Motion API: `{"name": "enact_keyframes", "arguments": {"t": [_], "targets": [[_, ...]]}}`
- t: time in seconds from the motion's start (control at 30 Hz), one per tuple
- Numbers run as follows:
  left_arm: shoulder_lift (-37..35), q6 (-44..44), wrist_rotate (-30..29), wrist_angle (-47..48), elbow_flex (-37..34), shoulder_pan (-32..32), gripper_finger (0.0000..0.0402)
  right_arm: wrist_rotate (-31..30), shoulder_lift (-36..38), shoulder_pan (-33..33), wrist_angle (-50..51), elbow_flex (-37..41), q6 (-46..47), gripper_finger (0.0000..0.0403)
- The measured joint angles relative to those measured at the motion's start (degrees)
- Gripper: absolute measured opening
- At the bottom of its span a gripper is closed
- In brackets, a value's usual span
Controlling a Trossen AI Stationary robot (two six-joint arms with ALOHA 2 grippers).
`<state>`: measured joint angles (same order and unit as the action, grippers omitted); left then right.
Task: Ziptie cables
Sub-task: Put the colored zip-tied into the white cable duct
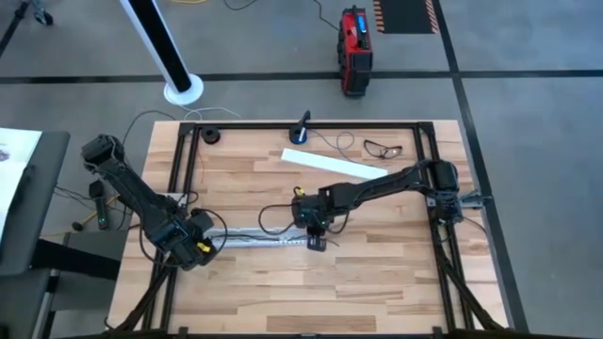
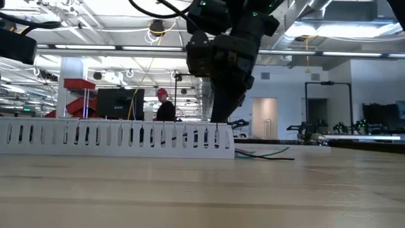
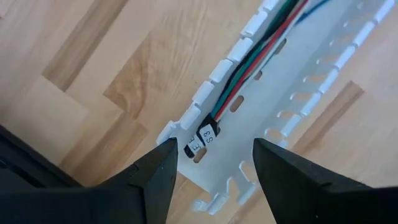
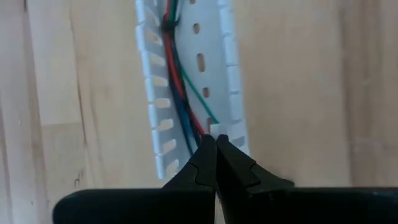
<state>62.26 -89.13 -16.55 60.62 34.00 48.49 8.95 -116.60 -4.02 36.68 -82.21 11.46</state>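
A white slotted duct (image 1: 254, 237) lies on the wooden table, and the cables (image 3: 249, 68), red, green, blue and dark, run along its channel. Their labelled ends (image 3: 208, 134) lie at the duct's left end. There my left gripper (image 3: 214, 165) stands open, one finger on either side of the duct's end. At the duct's right end my right gripper (image 4: 216, 144) points down into the channel, shut on the cables (image 4: 177, 68). In the low view a few cable ends (image 2: 272, 153) trail onto the table beyond the duct (image 2: 120, 136). My right gripper pinches the bunch of cables (image 4: 204, 129) between its two fingertips, near the duct's right end. The fingers come from above, pointing down into the channel. The cables stay lying in the duct; the fingertips themselves hide the exact spot of contact.
A second white strip (image 1: 330, 165) lies toward the far side, with a pair of glasses (image 1: 382, 148) beyond it and a small blue-black device (image 1: 301, 127) at the far edge. A dark frame (image 1: 311, 123) rims the table. Bare wood lies along the near side.
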Motion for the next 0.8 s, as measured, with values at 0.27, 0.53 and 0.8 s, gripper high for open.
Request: {"name": "enact_keyframes", "arguments": {"t": [0.27, 0.53, 0.8], "targets": [[0.0, -6.11, -1.64, 0.05, 0.0, 0.04, 0.0207, -1.86, -0.23, -2.3, -0.21, 0.34, 1.49, 0.0], [-0.02, -12.07, -5.07, -0.26, 0.0, -0.02, 0.0208, -6.82, -0.32, -4.4, 2.05, 4.14, 7.28, 0.0], [-0.02, -12.76, -5.12, -0.21, -0.02, 0.0, 0.0208, -15.27, 4.07, -7.43, 6.77, 4.61, 8.45, 0.0]]}}
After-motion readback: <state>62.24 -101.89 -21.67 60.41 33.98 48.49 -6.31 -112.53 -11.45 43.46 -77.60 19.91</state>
